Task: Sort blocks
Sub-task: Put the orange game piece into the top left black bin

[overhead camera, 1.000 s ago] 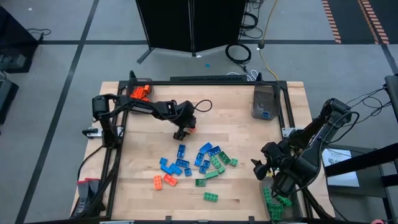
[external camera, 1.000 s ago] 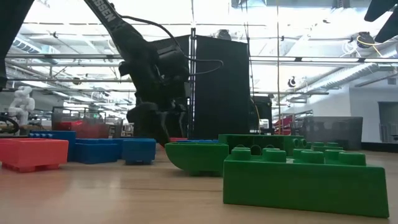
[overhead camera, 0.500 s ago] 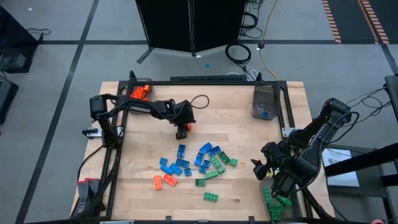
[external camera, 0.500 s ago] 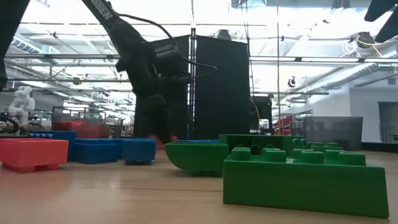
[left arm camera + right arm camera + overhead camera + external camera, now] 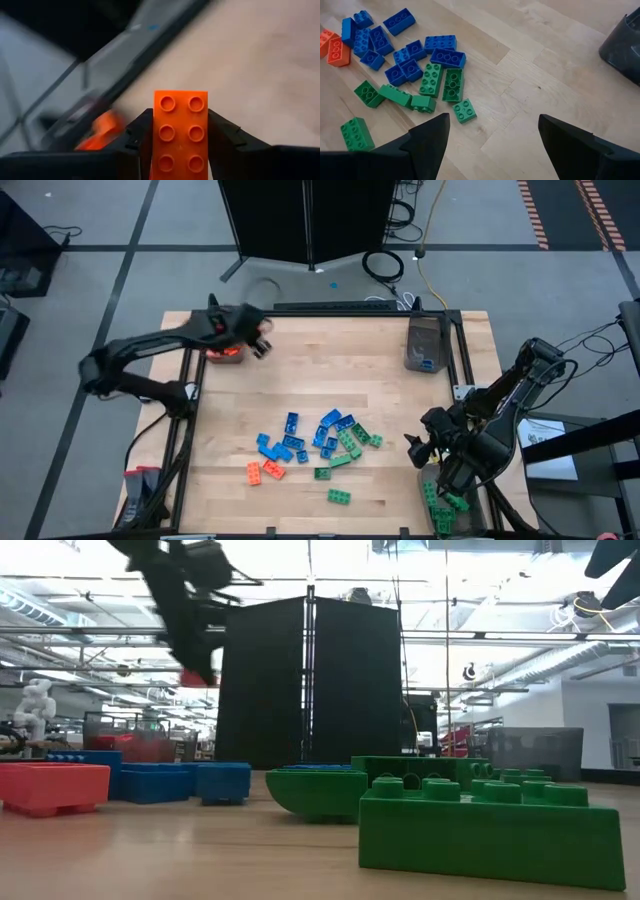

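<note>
Orange brick (image 5: pixel 180 134) clamped aloft; blocks (image 5: pixel 315 444) scattered mid-table.

Bare table (image 5: pixel 350 370) between far bins open; blocks (image 5: pixel 315 442) cluster crowds centre-front; right gripper (image 5: pixel 432 448) beside it.

two claws at work over one table (image 5: pixel 400 410): the left claw (image 5: pixel 180 165) clamped on one orange brick (image 5: pixel 180 131), the right claw (image 5: pixel 490 135) spread wide. two loose orange bricks (image 5: pixel 263 471) lie side by side on the wood. seven green bricks (image 5: pixel 452 84) count out across the scatter. the blue bricks (image 5: pixel 440 43) come to about ten; several touch or overlap, so the exact figure cannot be told. three bins stand at the table's edges: the orange bin (image 5: pixel 130 735), the blue bin (image 5: pixel 425 345) and the green bin (image 5: pixel 440 520), the blue one nearly empty, the other two too heaped to count.
</note>
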Robot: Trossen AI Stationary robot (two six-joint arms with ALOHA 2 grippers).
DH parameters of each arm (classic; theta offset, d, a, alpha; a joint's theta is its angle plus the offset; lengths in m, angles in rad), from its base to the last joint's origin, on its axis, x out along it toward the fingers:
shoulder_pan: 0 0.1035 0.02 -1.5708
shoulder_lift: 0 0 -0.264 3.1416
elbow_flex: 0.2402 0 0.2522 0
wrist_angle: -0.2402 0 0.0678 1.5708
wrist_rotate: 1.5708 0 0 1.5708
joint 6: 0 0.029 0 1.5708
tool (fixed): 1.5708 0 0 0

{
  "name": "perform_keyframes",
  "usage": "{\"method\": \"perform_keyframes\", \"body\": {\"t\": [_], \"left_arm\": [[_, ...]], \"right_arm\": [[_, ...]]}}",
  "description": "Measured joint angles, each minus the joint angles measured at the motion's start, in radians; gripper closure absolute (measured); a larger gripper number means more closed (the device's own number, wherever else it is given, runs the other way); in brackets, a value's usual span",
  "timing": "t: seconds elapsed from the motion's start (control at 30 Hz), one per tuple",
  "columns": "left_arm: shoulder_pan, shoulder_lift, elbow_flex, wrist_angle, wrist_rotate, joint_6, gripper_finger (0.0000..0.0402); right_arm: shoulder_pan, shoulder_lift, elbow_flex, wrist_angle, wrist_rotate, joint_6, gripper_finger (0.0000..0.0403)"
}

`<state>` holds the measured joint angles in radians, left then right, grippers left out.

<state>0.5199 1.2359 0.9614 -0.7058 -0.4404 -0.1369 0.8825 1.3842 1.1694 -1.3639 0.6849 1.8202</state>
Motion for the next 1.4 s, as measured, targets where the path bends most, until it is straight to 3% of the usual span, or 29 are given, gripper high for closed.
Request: {"method": "perform_keyframes", "body": {"t": [0.23,0.47,0.67,0.97,1.07,1.2,1.3,1.4], "left_arm": [[0.199,-0.143,-0.107,-0.021,-0.014,-0.24,0.0276],[0.26,-0.108,-0.216,0.105,-0.008,-0.25,0.0276],[0.278,-0.047,-0.237,0.158,-0.007,-0.257,0.0273],[0.306,-0.024,-0.237,0.166,-0.004,-0.242,0.0078],[0.305,-0.044,-0.223,0.155,0.113,-0.227,0.0057],[0.257,-0.104,-0.207,0.122,0.436,-0.121,0.0053],[0.159,-0.163,-0.207,0.061,0.681,-0.05,0.0052],[0.005,-0.224,-0.208,-0.01,0.777,-0.009,0.0053]], "right_arm": [[0.0,0.0,0.0,0.001,0.026,-0.002,0.0103],[0.0,0.0,0.0,-0.002,0.05,-0.007,0.0103],[0.0,0.0,0.0,-0.002,0.048,-0.008,0.0103],[0.0,0.0,0.0,0.009,0.047,0.0,0.0103],[0.0,0.0,0.0,0.011,0.047,0.0,0.0103],[0.0,0.0,0.0,0.011,0.048,0.0,0.0103],[0.0,0.0,0.0,0.011,0.048,0.0,0.0103],[0.0,0.0,0.0,0.011,0.048,0.0,0.0103]]}}
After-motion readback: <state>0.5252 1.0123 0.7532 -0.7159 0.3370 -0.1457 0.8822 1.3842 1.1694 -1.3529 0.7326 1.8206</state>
